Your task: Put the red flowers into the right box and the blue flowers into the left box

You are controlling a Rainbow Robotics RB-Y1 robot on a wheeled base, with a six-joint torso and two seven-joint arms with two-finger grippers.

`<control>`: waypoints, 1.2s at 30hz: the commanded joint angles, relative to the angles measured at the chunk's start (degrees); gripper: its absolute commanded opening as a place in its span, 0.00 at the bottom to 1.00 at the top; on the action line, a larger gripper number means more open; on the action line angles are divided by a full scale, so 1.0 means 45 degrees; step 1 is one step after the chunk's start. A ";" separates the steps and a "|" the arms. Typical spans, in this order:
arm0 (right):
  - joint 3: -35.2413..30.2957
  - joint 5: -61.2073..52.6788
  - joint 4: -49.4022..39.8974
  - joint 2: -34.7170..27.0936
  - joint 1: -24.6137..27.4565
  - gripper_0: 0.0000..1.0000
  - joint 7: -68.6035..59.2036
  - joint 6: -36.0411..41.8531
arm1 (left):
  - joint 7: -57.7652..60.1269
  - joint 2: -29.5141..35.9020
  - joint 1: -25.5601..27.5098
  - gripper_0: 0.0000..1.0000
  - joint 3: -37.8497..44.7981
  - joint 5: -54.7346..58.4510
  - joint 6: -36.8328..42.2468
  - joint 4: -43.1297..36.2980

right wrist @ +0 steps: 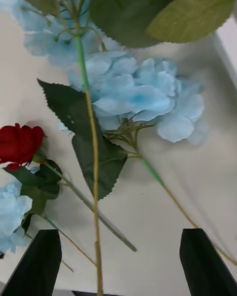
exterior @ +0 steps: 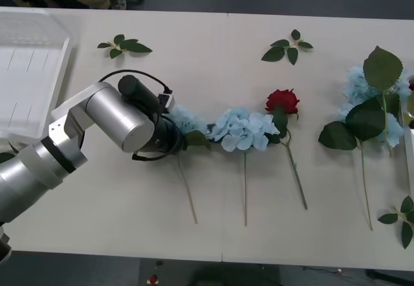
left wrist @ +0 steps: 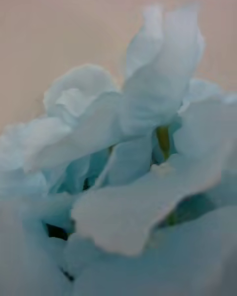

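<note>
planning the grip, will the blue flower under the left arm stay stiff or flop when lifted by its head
Probably stiff: the blue flower at the left gripper has soft, loose petals but a long, thin stem, which would likely stay straight. It looks light, and the petals may crush or slip.

No text, label, brand, number or sign can be read on anything here.
</note>
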 commanded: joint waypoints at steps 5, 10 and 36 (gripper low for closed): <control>0.1081 0.0580 -0.0508 -0.0448 -0.1530 0.70 -0.2885 -0.0076 | 0.0277 -0.0405 -0.0310 0.04 -0.0370 -0.0703 -0.0059 -0.0153; 0.1960 0.1401 -0.0508 -0.0429 -0.2116 0.70 -0.3725 -0.0232 | 0.0277 -0.0405 -0.0310 0.00 -0.0350 -0.0742 -0.0059 -0.0172; 0.5241 0.2455 0.1191 -0.0429 -0.3834 0.62 -0.3881 -0.1639 | -0.4470 0.5747 -0.3689 0.00 0.0666 0.3145 0.5195 -0.3610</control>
